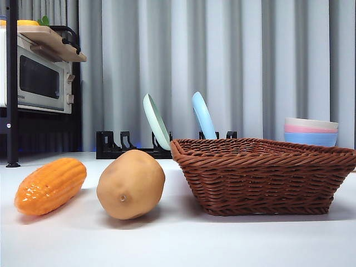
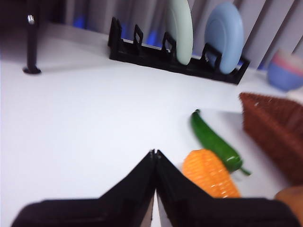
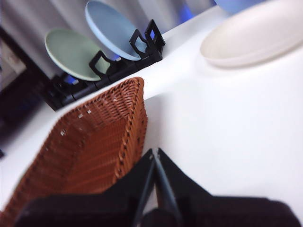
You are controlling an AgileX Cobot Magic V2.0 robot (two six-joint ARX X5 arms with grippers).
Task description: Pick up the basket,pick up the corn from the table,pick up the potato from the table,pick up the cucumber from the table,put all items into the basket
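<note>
Four task items lie on the white table (image 1: 183, 245), none held. Basket (image 1: 261, 175) stands to the right in the front view, upright and empty as far as its interior shows. Potato (image 1: 131, 184) lies just beside its left wall, apart from it, dimple facing the camera. Corn (image 1: 51, 185) lies left of the potato, not touching. Cucumber (image 2: 214, 139) shows only in the left wrist view, just behind the corn. Left gripper (image 2: 154, 153) hovers near the corn, jaws pressed together, holding nothing. Right gripper (image 3: 155, 152) hovers at the basket's rim, jaws likewise closed, empty.
</note>
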